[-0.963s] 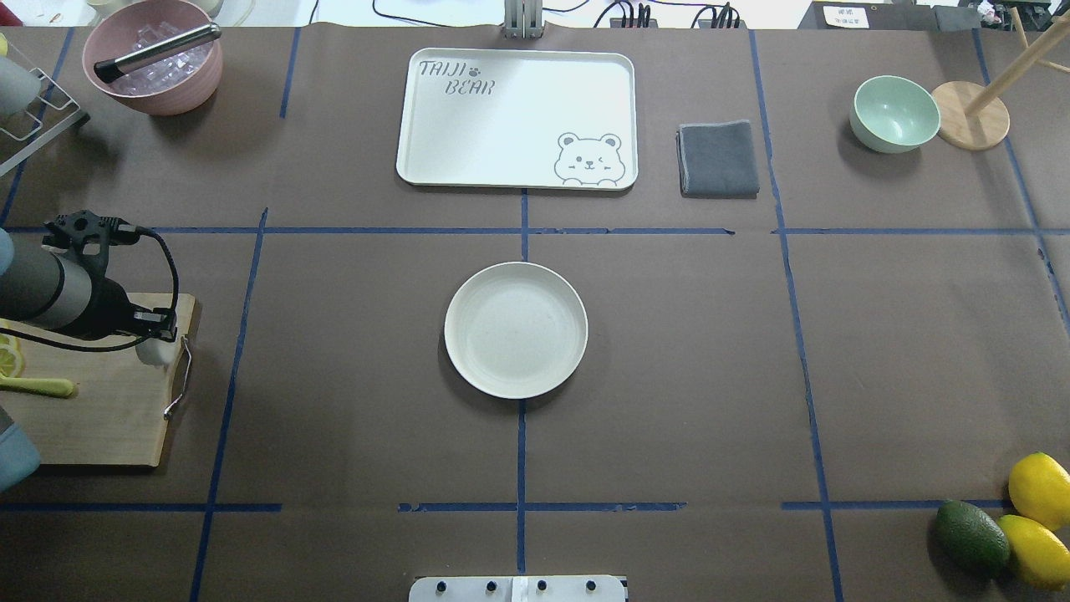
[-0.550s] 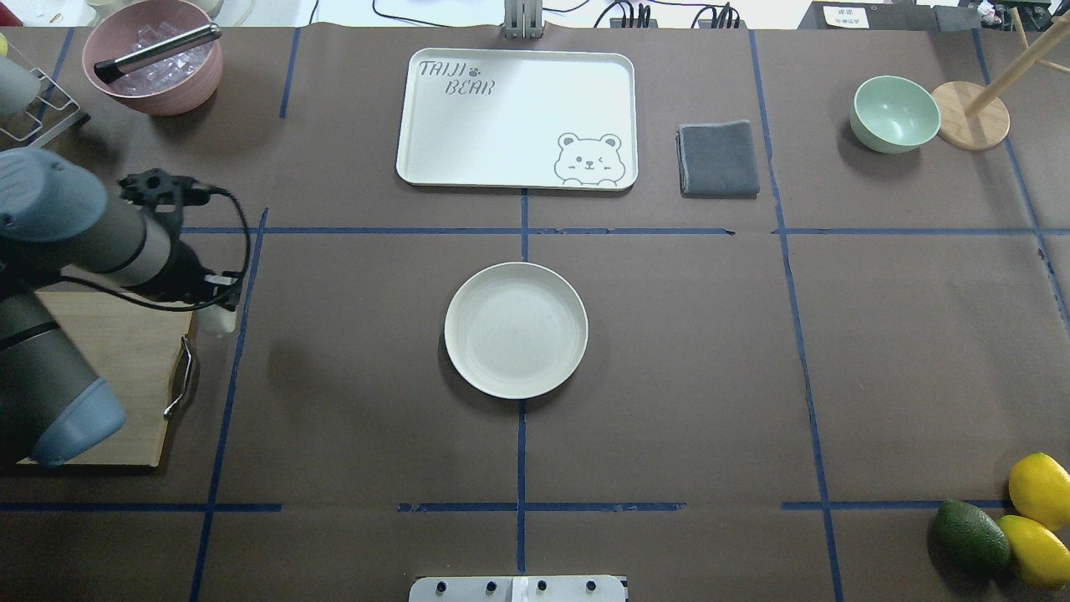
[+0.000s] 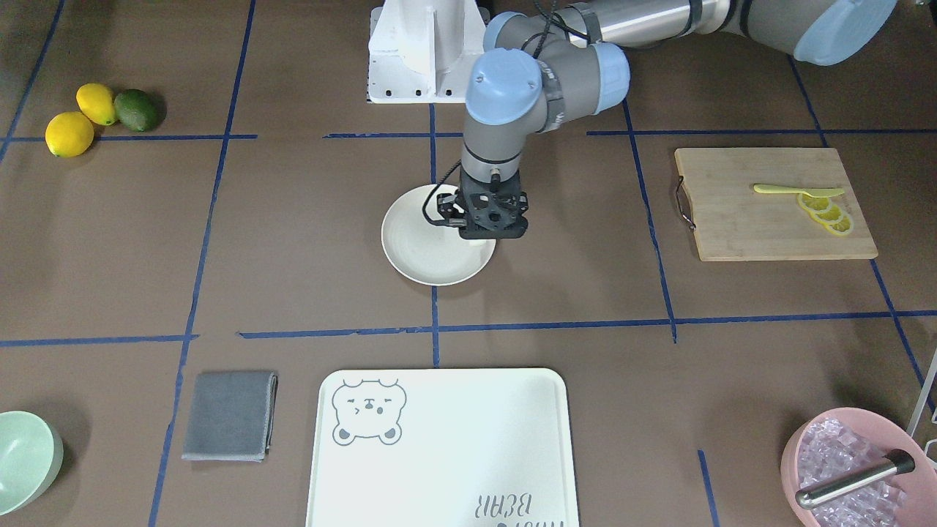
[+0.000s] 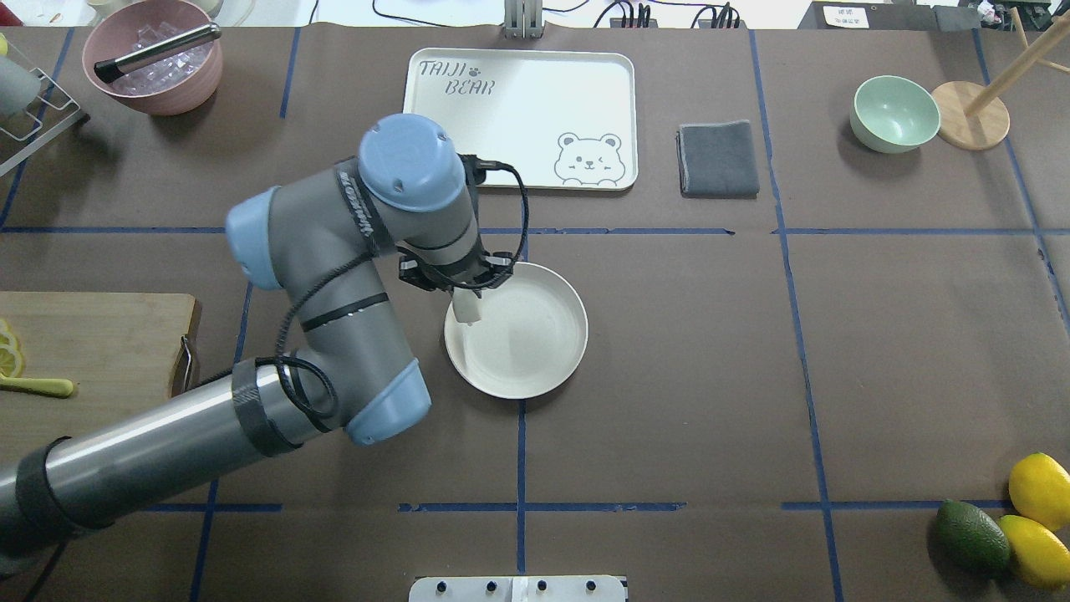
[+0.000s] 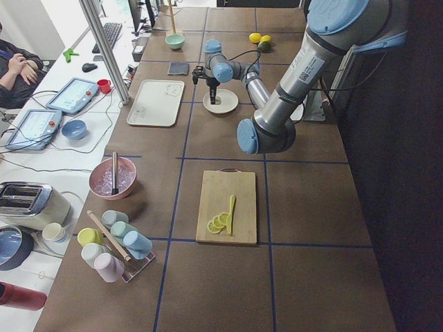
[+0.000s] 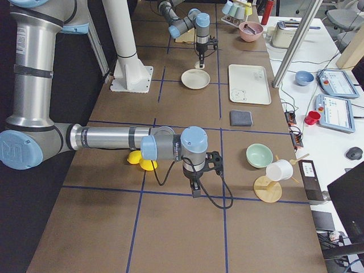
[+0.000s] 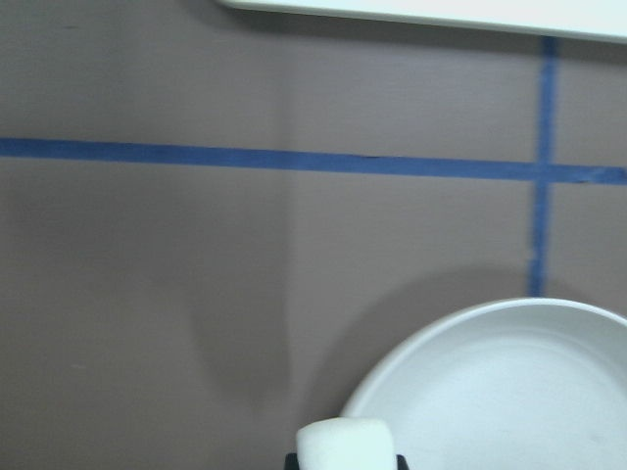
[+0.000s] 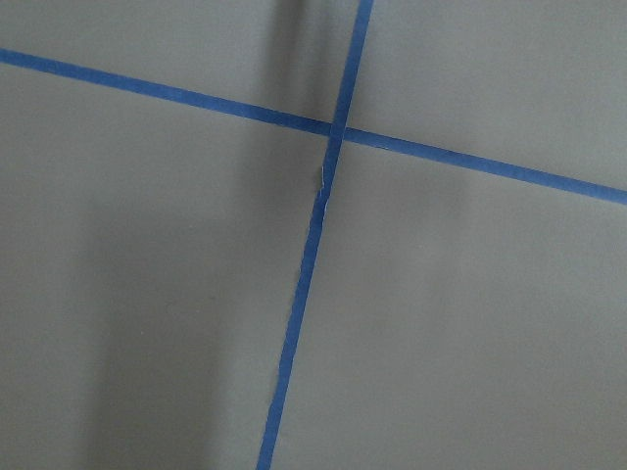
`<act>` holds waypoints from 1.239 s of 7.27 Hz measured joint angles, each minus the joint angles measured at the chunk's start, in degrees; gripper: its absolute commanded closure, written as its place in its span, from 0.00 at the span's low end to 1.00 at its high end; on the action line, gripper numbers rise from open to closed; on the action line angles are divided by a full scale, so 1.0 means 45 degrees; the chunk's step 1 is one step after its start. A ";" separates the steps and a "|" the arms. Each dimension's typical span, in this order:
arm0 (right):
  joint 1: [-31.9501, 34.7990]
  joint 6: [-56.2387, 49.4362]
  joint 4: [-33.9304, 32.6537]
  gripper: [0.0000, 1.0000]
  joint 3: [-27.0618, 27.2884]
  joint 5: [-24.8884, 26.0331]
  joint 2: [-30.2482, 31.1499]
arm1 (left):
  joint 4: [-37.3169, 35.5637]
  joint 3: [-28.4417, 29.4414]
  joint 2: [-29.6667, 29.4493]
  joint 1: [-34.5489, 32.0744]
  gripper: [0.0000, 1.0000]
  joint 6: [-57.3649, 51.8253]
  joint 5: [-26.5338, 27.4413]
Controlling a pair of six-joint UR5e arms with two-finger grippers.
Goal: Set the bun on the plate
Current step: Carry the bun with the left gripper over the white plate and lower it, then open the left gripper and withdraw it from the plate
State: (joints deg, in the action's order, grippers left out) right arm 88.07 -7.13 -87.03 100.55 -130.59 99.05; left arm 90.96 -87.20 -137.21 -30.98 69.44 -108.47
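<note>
The bun (image 4: 468, 314), small and off-white, is gripped in my left gripper (image 4: 465, 303), which is shut on it. It hangs over the left inner part of the round cream plate (image 4: 535, 343) at the table's centre. In the left wrist view the bun (image 7: 346, 443) shows at the bottom edge, just over the plate's rim (image 7: 421, 343). In the front-facing view the gripper body (image 3: 489, 217) covers the bun above the plate (image 3: 421, 256). My right gripper (image 6: 195, 186) shows only in the exterior right view, low over bare table; I cannot tell whether it is open or shut.
A bear-print tray (image 4: 518, 117), a grey cloth (image 4: 719, 159) and a green bowl (image 4: 894, 113) lie at the back. A pink ice bowl (image 4: 155, 58) is back left. At the left is a cutting board (image 4: 100, 368) with lemon slices. Lemons and an avocado (image 4: 970, 535) sit front right.
My left arm has swung right from the cutting board to the table's centre, carrying the bun to a spot over the plate's left side.
</note>
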 measured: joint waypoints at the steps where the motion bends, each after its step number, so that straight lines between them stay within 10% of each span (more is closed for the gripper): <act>1: 0.0000 -0.0009 -0.0004 0.00 -0.0028 0.0008 0.0000 | 0.0310 0.0443 -0.0278 0.0433 0.64 0.0146 0.0363; 2: 0.0000 -0.0014 -0.0001 0.00 -0.0069 0.0013 0.0000 | 0.0729 0.0927 -0.0438 0.0746 0.62 0.0225 0.0618; 4: 0.0001 -0.0016 0.0003 0.00 -0.0088 0.0012 0.0000 | 0.1478 0.1687 -0.0662 0.1012 0.04 0.0261 0.0845; 9: 0.0000 -0.0014 0.0029 0.00 -0.0016 -0.0159 0.0117 | 0.1180 0.1140 -0.0583 0.0565 0.00 -0.0102 0.0528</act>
State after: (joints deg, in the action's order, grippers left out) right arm 88.07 -7.20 -86.90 100.48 -131.30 99.58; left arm 96.27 -82.07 -139.83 -28.44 68.98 -106.09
